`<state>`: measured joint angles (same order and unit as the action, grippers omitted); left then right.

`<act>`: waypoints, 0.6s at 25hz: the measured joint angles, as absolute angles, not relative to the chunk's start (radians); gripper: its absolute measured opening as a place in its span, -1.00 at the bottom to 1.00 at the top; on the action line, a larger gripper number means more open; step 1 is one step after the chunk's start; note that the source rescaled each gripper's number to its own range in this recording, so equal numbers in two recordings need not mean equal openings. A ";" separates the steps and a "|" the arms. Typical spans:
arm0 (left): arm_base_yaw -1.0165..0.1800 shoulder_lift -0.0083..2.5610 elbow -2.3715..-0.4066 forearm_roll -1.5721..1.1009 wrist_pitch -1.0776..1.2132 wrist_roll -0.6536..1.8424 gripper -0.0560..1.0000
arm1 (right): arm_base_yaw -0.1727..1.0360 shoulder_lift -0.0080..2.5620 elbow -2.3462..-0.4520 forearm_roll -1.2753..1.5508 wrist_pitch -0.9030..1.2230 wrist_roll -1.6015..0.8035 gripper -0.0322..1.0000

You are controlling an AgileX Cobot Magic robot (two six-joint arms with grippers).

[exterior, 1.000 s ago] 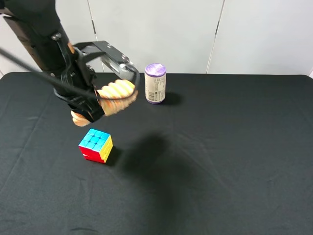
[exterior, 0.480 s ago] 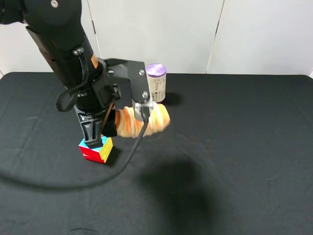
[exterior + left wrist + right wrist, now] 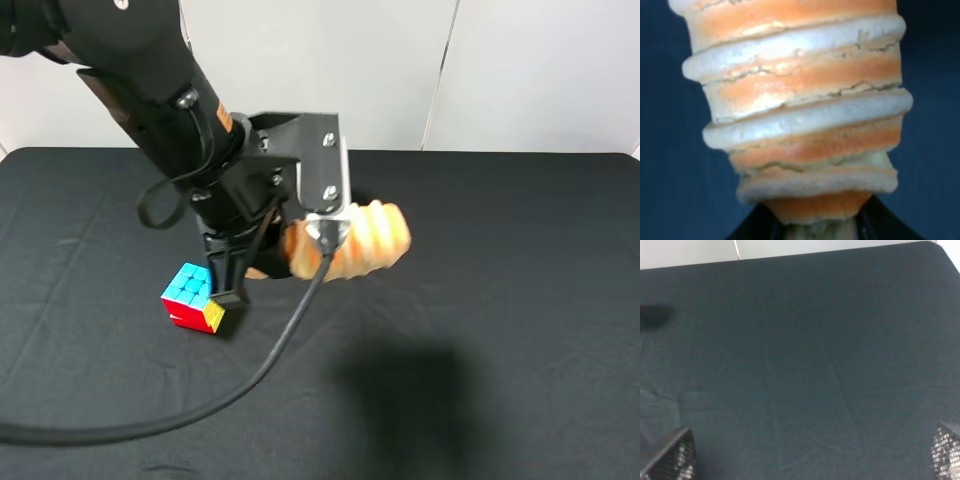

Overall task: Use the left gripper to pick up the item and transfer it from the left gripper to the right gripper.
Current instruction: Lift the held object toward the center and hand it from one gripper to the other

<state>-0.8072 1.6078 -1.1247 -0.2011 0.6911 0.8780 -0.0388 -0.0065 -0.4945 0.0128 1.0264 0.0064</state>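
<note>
The item, a tan ribbed roll (image 3: 365,238), hangs above the black table (image 3: 520,260), near its middle. My left gripper (image 3: 312,246) is shut on the roll's left end, and the free end points right. In the left wrist view the roll (image 3: 800,100) fills the picture, with the black fingers (image 3: 752,227) pinching its lower end. My right gripper (image 3: 810,455) is open and empty. Only its two fingertips (image 3: 675,455) show, wide apart over bare table. The right arm is not in the exterior view.
A multicoloured puzzle cube (image 3: 195,297) sits on the table at the left, just below the left arm. A loose black cable (image 3: 270,365) trails from the arm across the front left. A white wall (image 3: 520,70) stands behind the table.
My left arm has carried the roll to the right and a little forward, from beside the purple-lidded can to the table's middle. The can is now hidden behind the arm.
</note>
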 joint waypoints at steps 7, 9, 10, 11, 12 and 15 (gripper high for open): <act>-0.807 1.608 -1.125 -0.218 0.639 0.878 -0.87 | -0.039 0.074 -0.512 0.060 1.048 0.009 1.00; -0.807 1.608 -1.125 -0.218 0.635 0.879 -0.87 | -0.039 0.157 -0.524 0.117 1.047 0.009 1.00; -0.807 1.608 -1.125 -0.218 0.634 0.880 -0.87 | -0.039 0.193 -0.526 0.149 1.036 0.006 1.00; -0.807 1.608 -1.125 -0.218 0.634 0.883 -0.87 | -0.039 0.233 -0.528 0.188 1.021 0.000 1.00; -0.807 1.608 -1.125 -0.218 0.634 0.886 -0.87 | -0.039 0.272 -0.528 0.229 1.000 -0.013 1.00; -0.807 1.608 -1.125 -0.218 0.634 0.889 -0.87 | -0.039 0.374 -0.528 0.360 0.933 -0.084 1.00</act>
